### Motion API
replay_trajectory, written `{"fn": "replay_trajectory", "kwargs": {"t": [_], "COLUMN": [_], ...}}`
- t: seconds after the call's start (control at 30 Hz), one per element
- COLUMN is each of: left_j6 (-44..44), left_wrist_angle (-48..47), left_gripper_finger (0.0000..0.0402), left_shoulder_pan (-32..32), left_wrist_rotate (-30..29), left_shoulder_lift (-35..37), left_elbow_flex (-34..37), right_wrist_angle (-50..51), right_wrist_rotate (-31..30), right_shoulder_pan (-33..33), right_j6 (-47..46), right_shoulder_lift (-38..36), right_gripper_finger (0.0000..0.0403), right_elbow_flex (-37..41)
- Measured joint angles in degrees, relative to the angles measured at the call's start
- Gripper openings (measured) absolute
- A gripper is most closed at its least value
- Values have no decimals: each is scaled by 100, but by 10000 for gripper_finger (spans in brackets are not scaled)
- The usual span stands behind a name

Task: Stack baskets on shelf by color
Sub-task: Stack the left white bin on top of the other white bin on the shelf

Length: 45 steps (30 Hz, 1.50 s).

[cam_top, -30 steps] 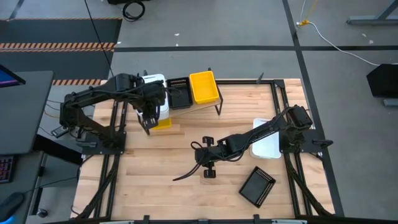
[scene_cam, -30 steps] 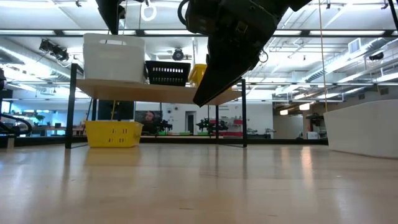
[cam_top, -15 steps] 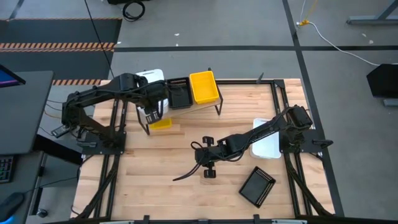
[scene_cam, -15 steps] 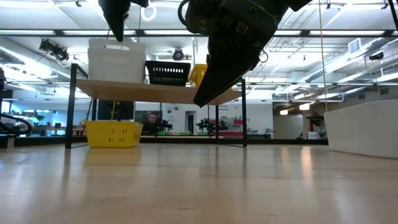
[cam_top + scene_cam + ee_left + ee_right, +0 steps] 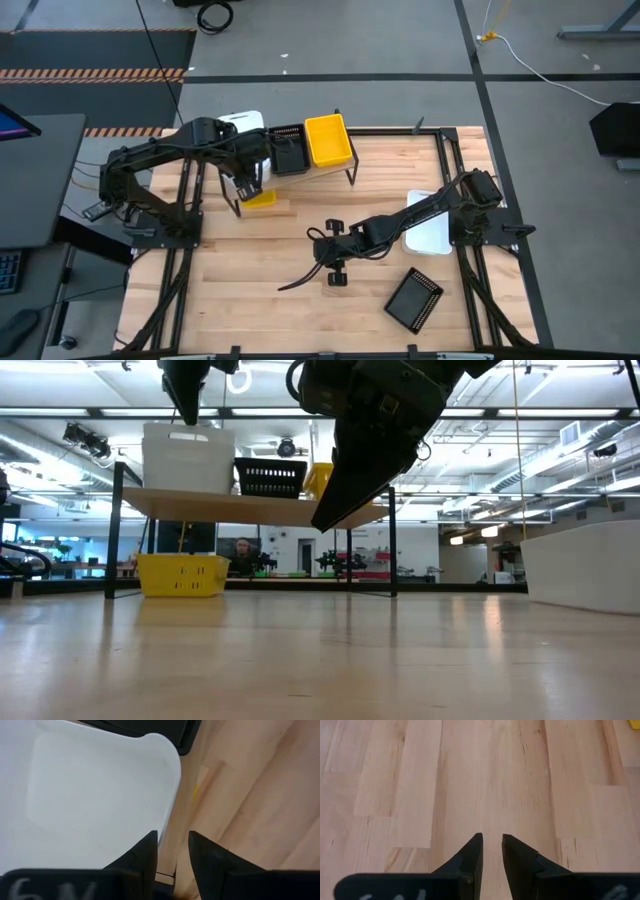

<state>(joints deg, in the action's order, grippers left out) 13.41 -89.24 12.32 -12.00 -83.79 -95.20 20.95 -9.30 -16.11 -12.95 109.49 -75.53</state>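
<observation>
We see the left end effector (image 5: 172,851) astride the white basket's (image 5: 90,795) rim at the shelf's (image 5: 250,506) left end, fingers slightly parted; the right end effector (image 5: 491,851) hovers mid-surface (image 5: 485,770), nearly closed, holding nothing.

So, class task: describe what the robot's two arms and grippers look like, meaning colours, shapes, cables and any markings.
Both arms are dark, jointed and slim, mounted on black frames at the table's sides. The left gripper and right gripper each end in two black, wedge-shaped fingers tapering to narrow tips. Faint pale handwritten marks show on the dark block behind each pair. A black cable trails from the right arm's wrist.
</observation>
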Motion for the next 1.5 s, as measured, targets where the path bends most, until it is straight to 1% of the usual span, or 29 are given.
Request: {"fn": "replay_trajectory", "kwargs": {"t": [0.23,0.5,0.73,1.0,1.23,1.5], "left_j6": [274,417,583,711,994,512], "left_wrist_angle": [-31,-58,-79,-75,-76,-77], "left_gripper_finger": [117,117,117,116,116,116], "left_shoulder_pan": [0,22,176,243,372,402], "left_wrist_rotate": [332,335,354,705,739,732], "left_shoulder_lift": [2,-67,-205,-485,-516,-511], "left_elbow_flex": [0,4,7,7,7,7], "right_wrist_angle": [0,-2,5,17,46,46], "right_wrist_rotate": [0,0,0,0,0,0], "right_shoulder_pan": [1,1,0,1,-1,-1], "right_j6": [0,0,-1,0,15,79], "right_shoulder_lift": [0,0,0,0,0,0], "right_gripper_finger": [78,78,78,78,78,78], "right_elbow_flex": [0,0,0,0,0,0]}}
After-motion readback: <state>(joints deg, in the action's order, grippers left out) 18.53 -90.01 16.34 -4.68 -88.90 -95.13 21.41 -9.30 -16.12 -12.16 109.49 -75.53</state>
